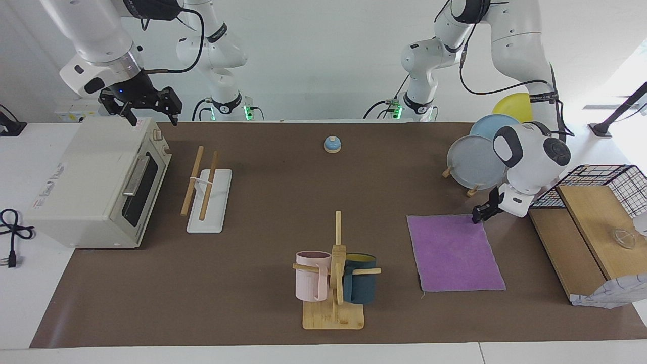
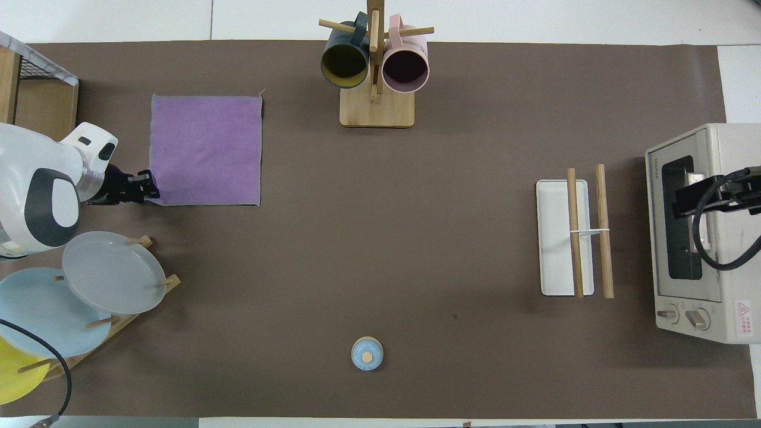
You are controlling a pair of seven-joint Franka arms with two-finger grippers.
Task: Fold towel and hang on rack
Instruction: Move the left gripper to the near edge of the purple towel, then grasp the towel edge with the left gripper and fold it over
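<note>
The purple towel [image 1: 455,253] [image 2: 205,148] lies flat on the brown mat toward the left arm's end of the table. My left gripper [image 1: 476,218] [image 2: 151,190] is down at the towel's corner nearest the robots, on the edge toward the plate stand. The rack [image 1: 202,184] [image 2: 574,238], two wooden rods over a white base, stands beside the toaster oven toward the right arm's end. My right gripper [image 1: 151,119] [image 2: 713,199] waits open and empty above the toaster oven.
A mug tree [image 1: 336,273] with a pink and a dark mug stands farther from the robots, mid-table. A toaster oven [image 1: 96,182] stands beside the rack. A plate stand [image 1: 475,162], a wire basket on wooden boards [image 1: 601,202] and a small blue bell [image 1: 332,144] are also here.
</note>
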